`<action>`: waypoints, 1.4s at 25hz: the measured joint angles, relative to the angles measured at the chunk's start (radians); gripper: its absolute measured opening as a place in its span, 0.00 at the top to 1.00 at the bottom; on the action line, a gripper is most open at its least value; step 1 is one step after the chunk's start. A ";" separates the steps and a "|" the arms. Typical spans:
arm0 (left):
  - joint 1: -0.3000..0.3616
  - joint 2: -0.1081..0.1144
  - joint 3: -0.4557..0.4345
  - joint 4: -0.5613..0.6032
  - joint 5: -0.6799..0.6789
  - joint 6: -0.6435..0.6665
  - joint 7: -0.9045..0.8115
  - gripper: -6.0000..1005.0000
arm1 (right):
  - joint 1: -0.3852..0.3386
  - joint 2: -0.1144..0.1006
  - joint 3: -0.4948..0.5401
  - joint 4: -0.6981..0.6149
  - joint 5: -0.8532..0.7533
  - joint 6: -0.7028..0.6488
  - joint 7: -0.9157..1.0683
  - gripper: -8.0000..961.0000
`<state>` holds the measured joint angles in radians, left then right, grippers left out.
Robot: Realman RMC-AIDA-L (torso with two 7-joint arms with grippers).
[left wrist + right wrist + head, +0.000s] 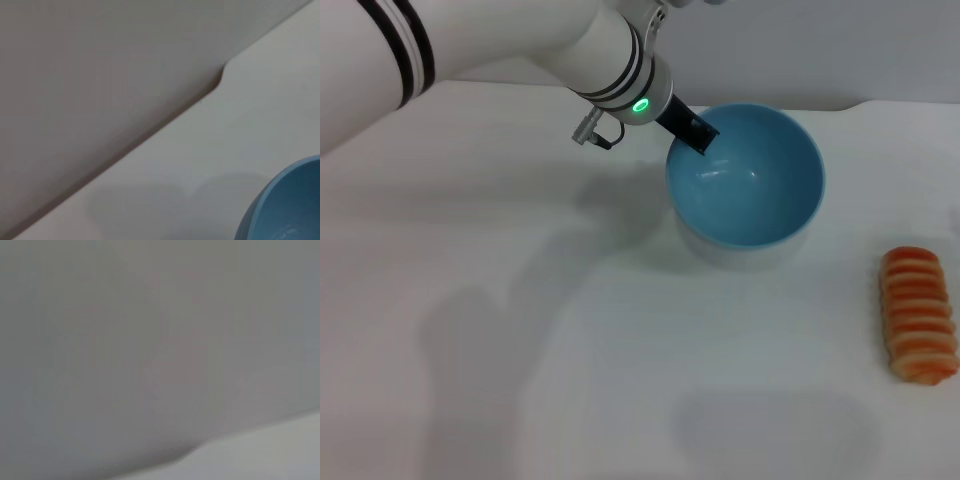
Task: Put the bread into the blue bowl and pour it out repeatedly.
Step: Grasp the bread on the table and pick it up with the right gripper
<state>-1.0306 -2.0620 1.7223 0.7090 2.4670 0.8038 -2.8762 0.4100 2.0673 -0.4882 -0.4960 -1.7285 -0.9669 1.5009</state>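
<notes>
The blue bowl (750,180) is empty and tipped, its opening facing me, at the back middle of the white table. My left gripper (700,135) reaches in from the upper left and is shut on the bowl's far-left rim with a black finger. The bowl's edge also shows in the left wrist view (285,205). The bread (917,314) lies on the table at the right edge, orange-red striped side up, well apart from the bowl. My right gripper is out of view; its wrist view shows only wall and a strip of table.
The white table (570,350) stretches across the view, with its back edge and a notch (220,80) against a grey wall. The left arm's shadow falls on the table left of the bowl.
</notes>
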 joint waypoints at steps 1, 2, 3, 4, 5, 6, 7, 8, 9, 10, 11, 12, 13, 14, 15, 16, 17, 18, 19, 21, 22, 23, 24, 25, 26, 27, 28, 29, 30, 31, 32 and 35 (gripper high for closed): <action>0.002 0.001 -0.002 0.000 0.001 -0.006 0.000 1.00 | 0.003 0.000 -0.013 -0.074 -0.112 -0.006 0.139 0.35; 0.003 0.002 -0.007 -0.003 0.001 -0.009 0.000 1.00 | 0.007 -0.001 -0.022 -0.142 -0.219 -0.018 0.283 0.35; 0.003 0.003 -0.014 -0.008 0.002 -0.011 0.000 1.00 | 0.014 -0.003 -0.022 -0.196 -0.309 -0.040 0.389 0.35; 0.002 0.003 -0.020 -0.016 0.002 -0.015 0.000 1.00 | 0.023 -0.005 -0.020 -0.252 -0.420 -0.078 0.512 0.35; 0.000 0.004 -0.027 -0.024 0.003 -0.019 0.000 1.00 | 0.032 -0.008 -0.018 -0.290 -0.492 -0.110 0.586 0.35; -0.002 0.004 -0.031 -0.029 0.003 -0.026 -0.001 1.00 | 0.043 -0.015 -0.012 -0.329 -0.572 -0.162 0.659 0.35; -0.002 0.004 -0.032 -0.031 0.003 -0.029 -0.001 1.00 | 0.051 -0.020 -0.007 -0.347 -0.609 -0.192 0.695 0.35; -0.002 0.004 -0.032 -0.031 0.003 -0.034 -0.001 1.00 | 0.064 -0.027 -0.001 -0.367 -0.660 -0.240 0.740 0.35; -0.002 0.004 -0.032 -0.031 0.003 -0.037 -0.001 1.00 | 0.072 -0.032 0.005 -0.374 -0.686 -0.268 0.762 0.35; -0.003 0.004 -0.032 -0.030 0.003 -0.039 -0.001 1.00 | 0.081 -0.035 0.009 -0.375 -0.707 -0.293 0.775 0.36; -0.004 0.003 -0.032 -0.029 0.003 -0.041 -0.001 1.00 | 0.085 -0.038 0.011 -0.371 -0.715 -0.303 0.779 0.36; -0.005 0.003 -0.032 -0.029 0.003 -0.043 -0.001 1.00 | 0.089 -0.038 0.011 -0.363 -0.721 -0.312 0.782 0.36; -0.007 0.002 -0.032 -0.029 0.003 -0.045 -0.001 1.00 | 0.090 -0.038 0.007 -0.351 -0.723 -0.313 0.785 0.36; -0.009 0.001 -0.032 -0.030 0.003 -0.048 -0.001 1.00 | 0.094 -0.038 0.001 -0.336 -0.731 -0.310 0.792 0.36; -0.011 0.001 -0.032 -0.032 0.003 -0.050 -0.001 1.00 | 0.097 -0.038 -0.004 -0.325 -0.738 -0.307 0.797 0.36; -0.012 0.000 -0.032 -0.033 0.004 -0.053 -0.001 1.00 | 0.099 -0.036 -0.006 -0.317 -0.750 -0.304 0.803 0.36; -0.012 0.000 -0.032 -0.034 0.004 -0.055 -0.001 1.00 | 0.102 -0.033 -0.008 -0.310 -0.764 -0.296 0.808 0.36; -0.012 0.000 -0.032 -0.034 0.004 -0.055 -0.001 1.00 | 0.104 -0.028 -0.011 -0.307 -0.774 -0.291 0.809 0.36; -0.012 0.000 -0.032 -0.034 0.004 -0.056 -0.002 1.00 | 0.104 -0.021 -0.017 -0.306 -0.779 -0.282 0.809 0.36; -0.012 -0.001 -0.027 -0.035 0.004 -0.057 -0.002 1.00 | 0.105 -0.005 -0.058 -0.289 -0.784 -0.252 0.807 0.36; -0.010 -0.002 -0.026 -0.035 0.004 -0.057 -0.002 1.00 | 0.105 -0.005 -0.058 -0.289 -0.784 -0.252 0.807 0.36; -0.008 -0.002 -0.024 -0.035 0.004 -0.057 -0.002 1.00 | 0.107 -0.002 -0.077 -0.276 -0.783 -0.239 0.806 0.36; -0.007 -0.002 -0.024 -0.035 0.004 -0.057 -0.002 1.00 | 0.112 -0.001 -0.097 -0.258 -0.780 -0.224 0.806 0.36; -0.005 -0.002 -0.023 -0.036 0.004 -0.058 -0.002 1.00 | 0.119 -0.001 -0.120 -0.238 -0.779 -0.209 0.806 0.36; -0.003 -0.002 -0.022 -0.037 0.004 -0.058 -0.002 1.00 | 0.136 -0.001 -0.155 -0.203 -0.778 -0.179 0.805 0.36; -0.002 -0.003 -0.022 -0.037 0.004 -0.058 -0.002 1.00 | 0.136 -0.001 -0.155 -0.203 -0.778 -0.179 0.805 0.36; -0.002 -0.003 -0.022 -0.037 0.004 -0.058 -0.002 1.00 | 0.146 -0.001 -0.168 -0.183 -0.778 -0.162 0.806 0.36; -0.001 -0.003 -0.022 -0.038 0.004 -0.057 -0.002 1.00 | 0.153 -0.001 -0.175 -0.166 -0.779 -0.150 0.806 0.36; -0.001 -0.003 -0.022 -0.038 0.004 -0.055 -0.002 1.00 | 0.160 -0.001 -0.179 -0.151 -0.781 -0.140 0.806 0.36; 0.000 -0.003 -0.022 -0.038 0.004 -0.054 -0.002 1.00 | 0.165 -0.001 -0.182 -0.139 -0.782 -0.135 0.807 0.36; 0.002 -0.003 -0.022 -0.038 0.004 -0.054 -0.002 1.00 | 0.174 -0.001 -0.189 -0.125 -0.783 -0.128 0.809 0.36; 0.006 -0.003 -0.021 -0.038 0.004 -0.056 -0.002 1.00 | 0.177 -0.001 -0.197 -0.123 -0.784 -0.126 0.810 0.36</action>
<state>-1.0250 -2.0647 1.7010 0.6711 2.4712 0.7477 -2.8778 0.5873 2.0664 -0.6850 -0.6188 -2.5128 -1.0934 2.3113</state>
